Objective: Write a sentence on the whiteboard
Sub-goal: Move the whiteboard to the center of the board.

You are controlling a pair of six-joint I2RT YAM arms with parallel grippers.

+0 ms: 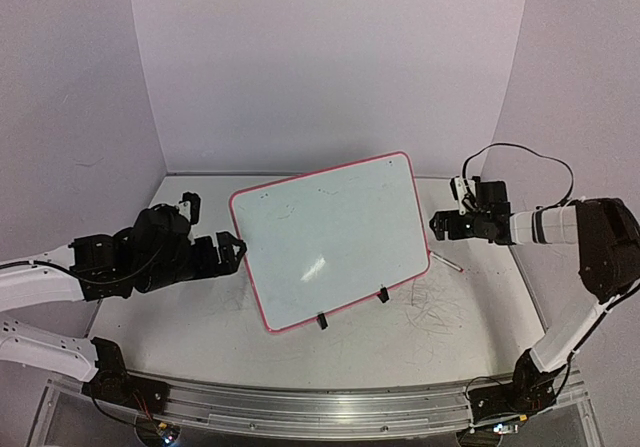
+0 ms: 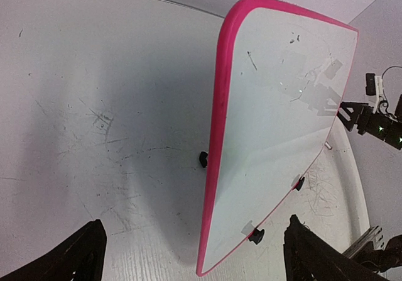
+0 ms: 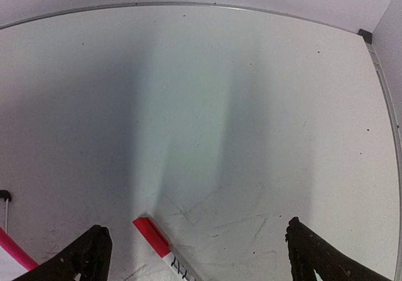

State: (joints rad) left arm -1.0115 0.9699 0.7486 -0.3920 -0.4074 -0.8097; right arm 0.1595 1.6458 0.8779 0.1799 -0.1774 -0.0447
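Note:
The whiteboard stands tilted on two black clip feet in the middle of the table, with a red-pink rim and a glossy white face. Its face carries only faint smudges and reflections; no sentence is written on it yet. My left gripper is open beside the board's left edge, and the board's lower corner lies between its fingers without touching them. My right gripper hovers open to the right of the board. A red-capped marker lies on the table below it, held by nothing.
The marker rests just off the board's right lower corner. Old scribble marks cover the table at front right. Pale walls close in the back and both sides. An aluminium rail runs along the near edge.

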